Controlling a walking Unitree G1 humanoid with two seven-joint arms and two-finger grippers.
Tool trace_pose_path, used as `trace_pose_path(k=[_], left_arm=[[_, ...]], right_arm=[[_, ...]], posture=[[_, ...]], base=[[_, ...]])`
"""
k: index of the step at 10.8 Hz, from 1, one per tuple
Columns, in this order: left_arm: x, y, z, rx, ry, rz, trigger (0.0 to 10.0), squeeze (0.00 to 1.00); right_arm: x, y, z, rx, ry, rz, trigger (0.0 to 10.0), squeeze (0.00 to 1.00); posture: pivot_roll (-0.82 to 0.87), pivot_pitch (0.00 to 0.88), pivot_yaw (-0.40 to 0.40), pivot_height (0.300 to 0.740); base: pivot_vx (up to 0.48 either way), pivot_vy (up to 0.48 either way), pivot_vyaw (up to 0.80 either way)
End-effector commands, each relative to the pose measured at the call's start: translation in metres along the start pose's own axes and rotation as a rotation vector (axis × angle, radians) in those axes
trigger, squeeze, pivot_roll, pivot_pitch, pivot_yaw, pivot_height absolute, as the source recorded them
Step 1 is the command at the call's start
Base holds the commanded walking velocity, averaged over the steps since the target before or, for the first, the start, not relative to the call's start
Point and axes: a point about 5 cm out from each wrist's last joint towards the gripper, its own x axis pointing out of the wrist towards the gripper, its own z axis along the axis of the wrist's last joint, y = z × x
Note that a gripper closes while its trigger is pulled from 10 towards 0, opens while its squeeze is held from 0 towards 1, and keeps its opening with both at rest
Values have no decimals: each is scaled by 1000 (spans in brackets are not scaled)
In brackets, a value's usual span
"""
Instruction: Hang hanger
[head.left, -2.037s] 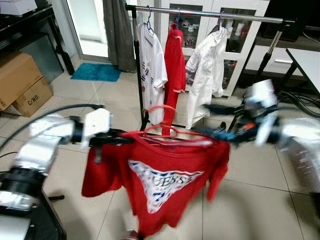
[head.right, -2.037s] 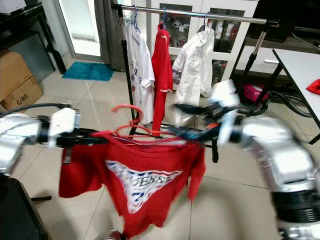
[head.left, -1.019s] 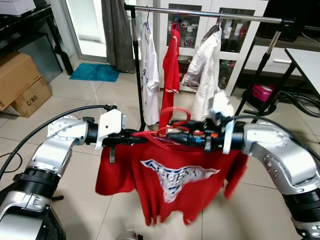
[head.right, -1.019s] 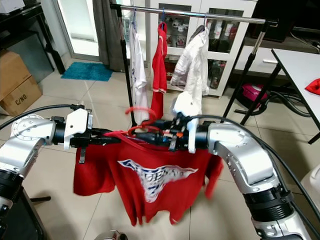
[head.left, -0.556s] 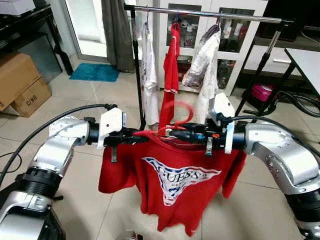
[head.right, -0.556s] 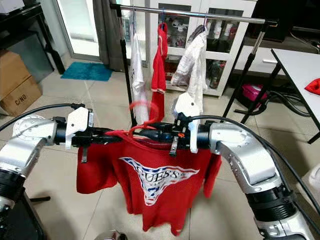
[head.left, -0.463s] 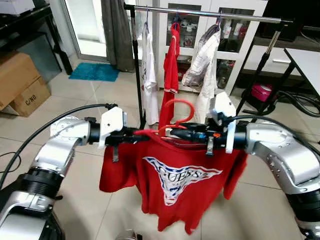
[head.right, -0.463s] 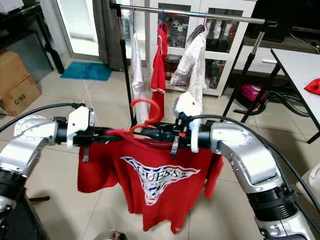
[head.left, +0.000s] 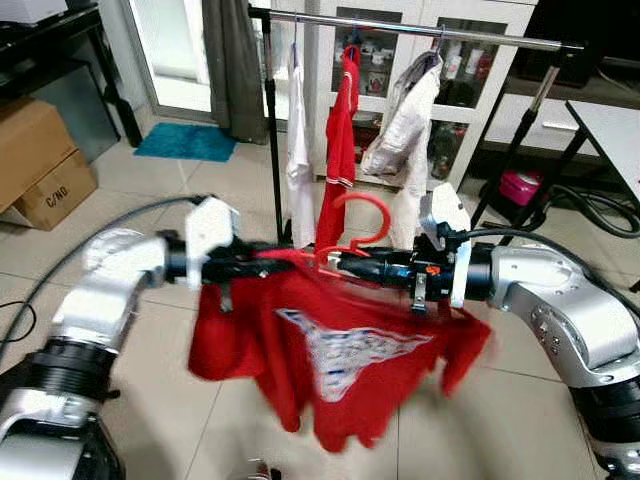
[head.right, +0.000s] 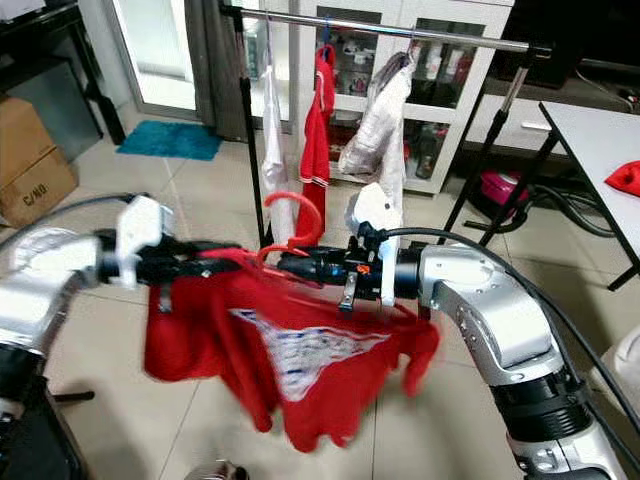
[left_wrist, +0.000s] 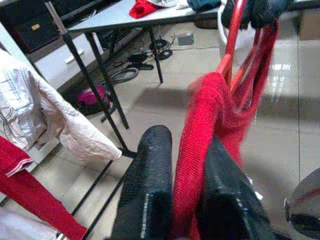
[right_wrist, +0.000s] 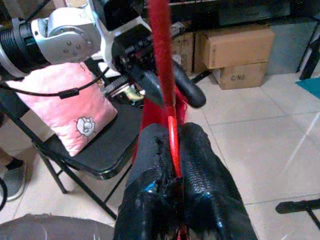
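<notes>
A red hanger (head.left: 362, 215) with its hook standing up carries a red T-shirt (head.left: 340, 350) with a white print, held out in front of me. My right gripper (head.left: 335, 265) is shut on the hanger's arm (right_wrist: 171, 135) just right of the hook. My left gripper (head.left: 262, 265) is shut on the shirt's shoulder, with red cloth (left_wrist: 197, 150) pinched between its fingers. Behind stands a clothes rail (head.left: 420, 27) with a white shirt (head.left: 297, 150), a red garment (head.left: 342, 130) and a pale jacket (head.left: 405, 120) hanging from it.
Cardboard boxes (head.left: 40, 160) sit at the left, a blue mat (head.left: 188, 142) by the door. A white table (head.left: 610, 125) and cables lie at the right. A glass cabinet stands behind the rail. A folding chair with a pink cushion (right_wrist: 65, 115) is behind my left arm.
The left arm has shifted left and is blurred. The shirt has swung and its hem has lifted. The right gripper and hanger hook stay about where they were.
</notes>
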Motion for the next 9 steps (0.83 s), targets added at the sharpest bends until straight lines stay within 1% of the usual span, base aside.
trace_pose_path(k=[1,2,3,4,5,6,7,9], left_arm=[[-4,4,10,23,-42,19,10000,1000],[-3,4,11,28,-48,23,10000,1000],[-2,8,17,28,-84,63,10000,1000],[-3,9,21,19,-116,79,10000,114],[-3,8,22,23,-119,84,10000,118],[-5,9,21,14,-124,98,10000,0],[-6,9,24,-5,-163,108,10000,0],[-2,7,28,-38,-211,98,10000,0]], right_arm=[[-5,-3,-2,30,8,-29,0,0],[-9,-4,-4,37,15,-47,0,0],[-13,-3,-11,22,47,-66,0,0],[-13,-2,-18,20,64,-68,0,0],[-12,-1,-21,31,69,-71,0,0],[-13,-2,-24,36,75,-84,0,0],[-16,-3,-27,33,93,-98,0,0],[-24,-5,-28,34,105,-113,0,0]], posture=[[38,20,-3,740],[35,19,-4,740],[43,13,-14,740],[49,8,-17,740],[56,5,-18,740],[52,6,-16,740],[44,6,-11,740],[38,10,-10,740]], base=[[0,0,0],[0,0,0],[0,0,0],[0,0,0],[0,0,0],[0,0,0],[0,0,0],[0,0,0]])
